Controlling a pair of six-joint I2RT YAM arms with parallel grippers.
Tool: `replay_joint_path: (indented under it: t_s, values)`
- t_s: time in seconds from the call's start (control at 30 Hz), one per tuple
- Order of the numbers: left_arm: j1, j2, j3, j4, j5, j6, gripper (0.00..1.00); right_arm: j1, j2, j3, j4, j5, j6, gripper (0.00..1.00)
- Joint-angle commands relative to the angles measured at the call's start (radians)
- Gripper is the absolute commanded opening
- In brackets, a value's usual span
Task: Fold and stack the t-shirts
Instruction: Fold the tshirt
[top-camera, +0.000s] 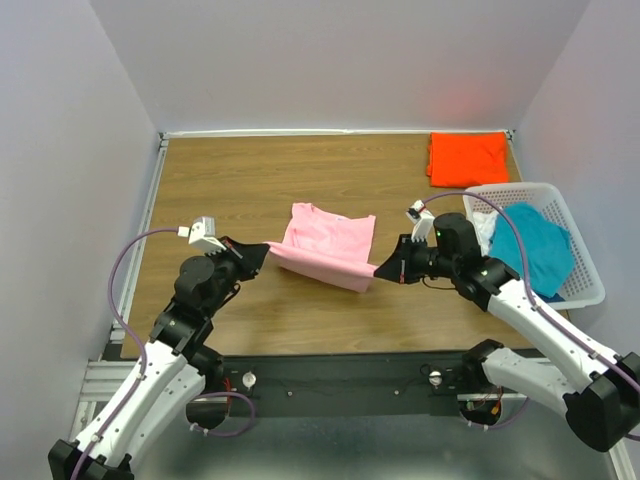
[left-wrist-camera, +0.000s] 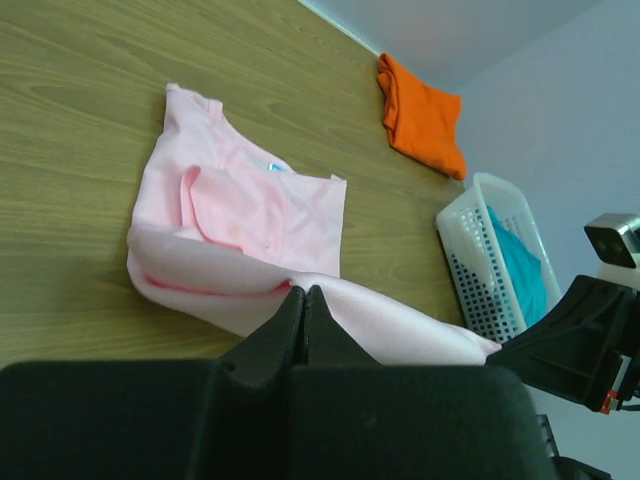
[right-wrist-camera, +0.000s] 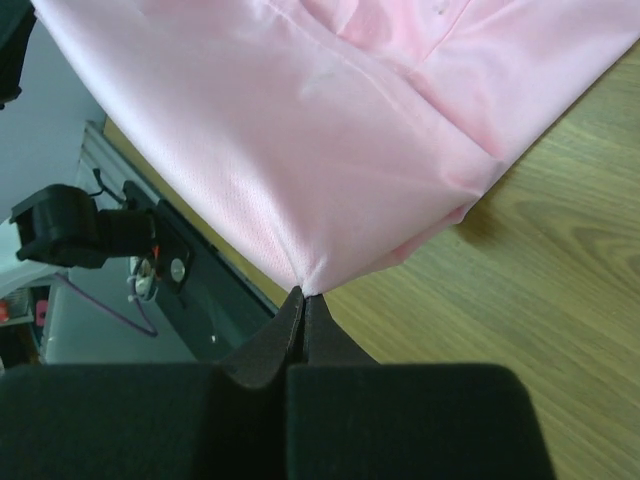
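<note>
The pink t-shirt (top-camera: 325, 240) lies in the middle of the desk (top-camera: 230, 180). Its far part, with the collar, rests flat on the wood, while its near edge is lifted and stretched in a band between the two arms. The left jaws are pressed together on the left end of that band and the right jaws are pressed together on the right end. In each wrist view the pinched cloth vanishes between the black tips, so how much is caught cannot be seen. In the left wrist view one sleeve is folded in over the chest, and a small blue neck label (left-wrist-camera: 275, 167) shows at the collar, too small to read. The underside of the raised fold is hidden. In the right wrist view the pink cloth fills the upper frame and is cut off at its edges. The orange t-shirt (top-camera: 467, 157) lies folded at the far right corner of the desk, well apart. The teal t-shirt (top-camera: 535, 245) sits crumpled in the white basket (top-camera: 590, 285) at the right edge, partly hidden by the right arm (top-camera: 530, 310) and beside some white cloth that cannot be made out.
</note>
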Motion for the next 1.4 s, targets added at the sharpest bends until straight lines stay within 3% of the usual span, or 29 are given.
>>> replay_joint_path:
  t_s: [0.0,0.3,0.73,0.97,1.37]
  values:
    - [0.001,-0.016,0.040,-0.099,-0.090,-0.002,0.00,0.002,-0.028,0.025,-0.078,-0.050,0.002,0.01]
    - [0.001,0.093,0.112,-0.048,-0.155,0.022,0.00,0.002,-0.004,0.057,-0.081,0.067,-0.002,0.01]
    - [0.002,0.320,0.212,0.021,-0.267,0.048,0.00,0.002,0.151,0.181,-0.078,0.252,0.008,0.01]
    - [0.016,0.450,0.294,0.038,-0.285,0.087,0.00,0.000,0.230,0.255,-0.078,0.360,0.001,0.01]
    - [0.082,0.731,0.408,0.108,-0.224,0.128,0.00,-0.038,0.424,0.370,-0.074,0.401,-0.025,0.01]
